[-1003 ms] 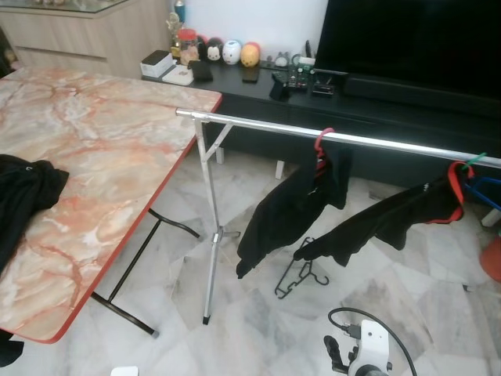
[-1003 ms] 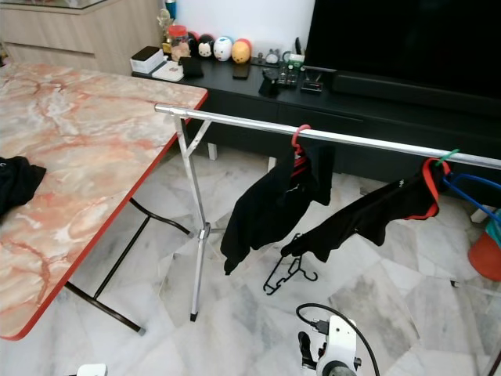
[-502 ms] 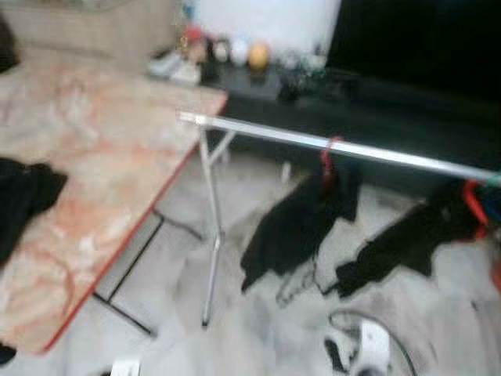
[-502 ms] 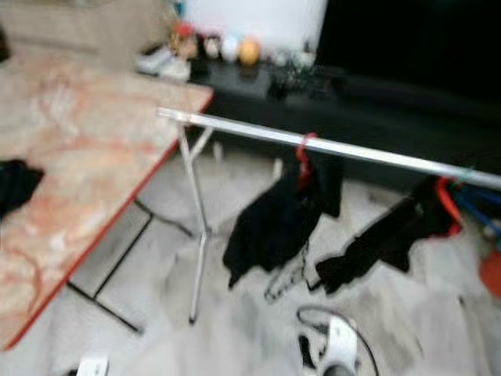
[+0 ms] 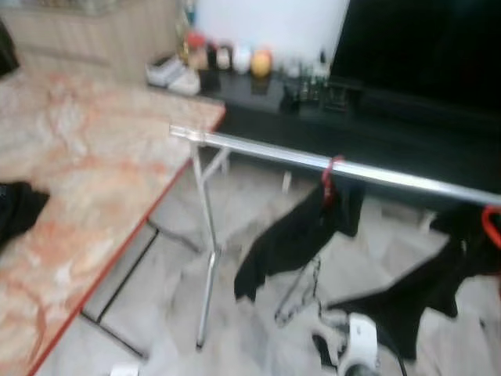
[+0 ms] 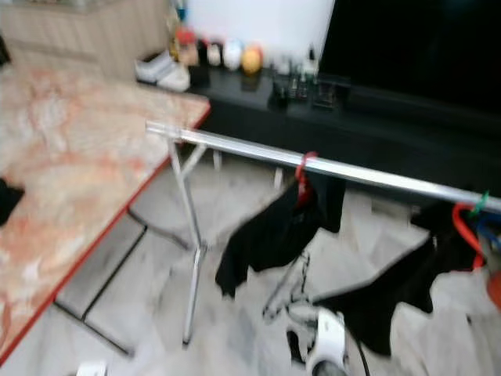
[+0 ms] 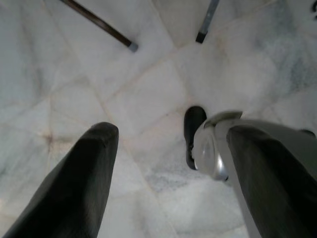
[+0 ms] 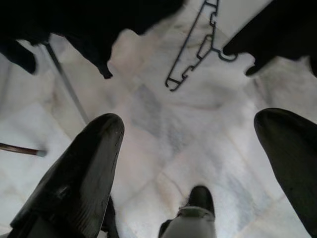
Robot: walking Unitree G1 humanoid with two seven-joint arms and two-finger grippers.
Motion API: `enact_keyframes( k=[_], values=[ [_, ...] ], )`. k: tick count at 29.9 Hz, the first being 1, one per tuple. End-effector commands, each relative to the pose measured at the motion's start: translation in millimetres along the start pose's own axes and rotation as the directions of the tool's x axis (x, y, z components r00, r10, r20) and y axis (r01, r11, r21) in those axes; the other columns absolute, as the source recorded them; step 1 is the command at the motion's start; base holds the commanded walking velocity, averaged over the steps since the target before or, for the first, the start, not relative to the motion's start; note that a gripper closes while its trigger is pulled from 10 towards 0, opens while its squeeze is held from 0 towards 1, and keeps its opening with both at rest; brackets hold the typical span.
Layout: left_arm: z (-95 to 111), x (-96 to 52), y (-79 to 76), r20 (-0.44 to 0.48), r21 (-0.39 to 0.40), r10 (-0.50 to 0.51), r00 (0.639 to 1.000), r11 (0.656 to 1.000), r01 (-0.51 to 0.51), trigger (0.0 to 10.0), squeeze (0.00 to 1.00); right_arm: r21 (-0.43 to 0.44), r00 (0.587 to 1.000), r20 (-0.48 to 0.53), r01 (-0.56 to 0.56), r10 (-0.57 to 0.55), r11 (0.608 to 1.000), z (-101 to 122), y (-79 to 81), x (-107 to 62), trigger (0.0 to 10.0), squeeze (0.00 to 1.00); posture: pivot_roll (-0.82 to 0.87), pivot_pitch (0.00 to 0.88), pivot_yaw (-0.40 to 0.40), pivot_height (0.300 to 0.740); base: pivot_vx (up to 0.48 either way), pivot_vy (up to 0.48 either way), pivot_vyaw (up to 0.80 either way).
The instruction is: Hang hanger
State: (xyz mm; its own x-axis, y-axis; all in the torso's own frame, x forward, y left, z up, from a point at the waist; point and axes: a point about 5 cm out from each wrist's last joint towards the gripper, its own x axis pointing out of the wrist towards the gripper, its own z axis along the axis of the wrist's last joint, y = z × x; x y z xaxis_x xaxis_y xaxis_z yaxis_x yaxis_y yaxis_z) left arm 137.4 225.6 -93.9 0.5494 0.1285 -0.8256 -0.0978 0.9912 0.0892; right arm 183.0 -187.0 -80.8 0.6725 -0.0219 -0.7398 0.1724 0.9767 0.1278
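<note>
A silver clothes rail (image 5: 313, 159) crosses in front of me, blurred. On it a red hanger (image 5: 330, 174) carries a black garment (image 5: 290, 239). Further right a second black garment (image 5: 438, 290) droops from a green hanger (image 5: 491, 223). An empty black hanger (image 8: 195, 47) lies on the marble floor below the rail, also visible as hanger (image 5: 301, 290). My right gripper (image 8: 190, 119) hangs low over the floor, open and empty, short of that hanger. My left gripper (image 7: 173, 131) is open and empty above bare floor.
A marble-topped table (image 5: 94, 157) with a red edge stands on my left, with a black cloth (image 5: 16, 211) on it. The rack's leg (image 5: 207, 266) stands beside the table's frame (image 5: 117, 282). Behind the rail is a black TV console (image 5: 313, 102).
The whole picture has shifted and stays blurred, so the camera moved; the rail and garments look closer and lower. Nothing was taken hold of or let go.
</note>
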Motion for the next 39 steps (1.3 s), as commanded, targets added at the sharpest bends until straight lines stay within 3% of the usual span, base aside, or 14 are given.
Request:
enact_keyframes(
  k=[1, 9, 12, 17, 20, 22, 24, 27, 28, 34, 39],
  values=[
    [-11.0, -2.7, 1.8, -0.038, 0.014, 0.003, 0.999, 1.0, -0.003, 10.0, 0.0, 0.003, 1.0, 0.0, 0.01, -0.01, 1.0, -2.3, -1.9, -1.1, 10.0, 0.0, -0.01, 0.02, -0.008, 0.74, 0.0, 0.0, 0.0],
    [-11.0, -2.6, 1.6, -0.039, 0.017, 0.001, 0.999, 1.0, 0.0, 10.0, 0.0, -0.011, 0.992, 0.127, -0.016, 0.018, 1.0, 26.9, 5.2, 4.6, 10.0, 0.0, -0.01, 0.017, -0.01, 0.74, 0.0, 0.0, 0.0],
    [-11.2, -2.7, 1.7, -0.038, 0.014, 0.005, 0.999, 1.0, -0.004, 10.0, 0.0, -0.022, 0.969, 0.236, -0.074, 0.077, 0.997, 52.3, 13.0, 7.2, 10.0, 0.0, -0.01, 0.016, -0.011, 0.74, 0.0, 0.0, 0.0],
    [-11.4, -2.8, 1.6, -0.037, 0.015, 0.004, 0.999, 1.0, -0.004, 10.0, 0.0, -0.032, 0.942, 0.318, -0.103, 0.108, 0.994, 72.4, 17.4, 7.8, 10.0, 0.0, -0.01, 0.013, -0.012, 0.74, 0.0, 0.0, 0.0],
    [-11.2, -2.8, 1.6, -0.035, 0.018, 0.002, 0.999, 1.0, -0.002, 10.0, 0.0, -0.039, 0.912, 0.39, -0.118, 0.124, 0.992, 90.4, 20.6, 7.2, 10.0, 0.0, -0.01, 0.002, -0.011, 0.74, 0.0, 0.0, 0.0],
    [-10.8, -2.8, 1.6, -0.033, 0.028, -0.001, 0.999, 1.0, 0.002, 10.0, 0.0, -0.053, 0.854, 0.499, -0.14, 0.148, 0.989, 120.7, 25.1, 4.2, 10.0, 0.0, -0.01, 0.0, -0.01, 0.74, 0.0, 0.0, 0.0],
    [-10.7, -2.8, 1.6, -0.033, 0.029, -0.001, 0.999, 1.0, 0.002, 10.0, 0.0, -0.054, 0.842, 0.519, -0.143, 0.15, 0.988, 126.7, 25.7, 3.3, 10.0, 0.0, -0.01, 0.0, -0.01, 0.74, 0.0, 0.0, 0.0],
    [-10.5, -2.8, 1.8, -0.032, 0.029, -0.001, 1.0, 1.0, 0.002, 10.0, 0.0, -0.055, 0.791, 0.587, -0.176, 0.174, 0.983, 147.3, 30.4, -0.3, 10.0, 0.0, -0.01, 0.0, -0.01, 0.74, 0.0, 0.0, 0.0],
    [-10.4, -2.7, 1.8, -0.031, 0.03, -0.001, 1.0, 1.0, 0.002, 10.0, 0.0, -0.052, 0.759, 0.625, -0.193, 0.182, 0.98, 159.1, 33.4, -3.0, 10.0, 1.0, -0.01, 0.0, -0.01, 0.74, 0.0, 0.0, 0.0],
    [-9.3, -2.5, 2.2, -0.027, 0.032, 0.0, 1.0, 0.999, 0.001, 10.0, 0.0, -0.081, 0.703, 0.672, -0.239, 0.231, 0.967, 179.3, 45.6, -7.6, 10.0, 1.0, -0.01, 0.0, -0.01, 0.74, 0.0, 0.0, 0.0],
    [-8.6, -2.4, 2.8, -0.025, 0.031, 0.004, 1.0, 1.0, -0.003, 10.0, 0.0, -0.161, 0.651, 0.672, -0.337, 0.354, 0.927, 190.9, 62.4, -11.8, 10.0, 1.0, 0.0, 0.0, -0.009, 0.74, 0.0, 0.0, 0.0]
  ],
)
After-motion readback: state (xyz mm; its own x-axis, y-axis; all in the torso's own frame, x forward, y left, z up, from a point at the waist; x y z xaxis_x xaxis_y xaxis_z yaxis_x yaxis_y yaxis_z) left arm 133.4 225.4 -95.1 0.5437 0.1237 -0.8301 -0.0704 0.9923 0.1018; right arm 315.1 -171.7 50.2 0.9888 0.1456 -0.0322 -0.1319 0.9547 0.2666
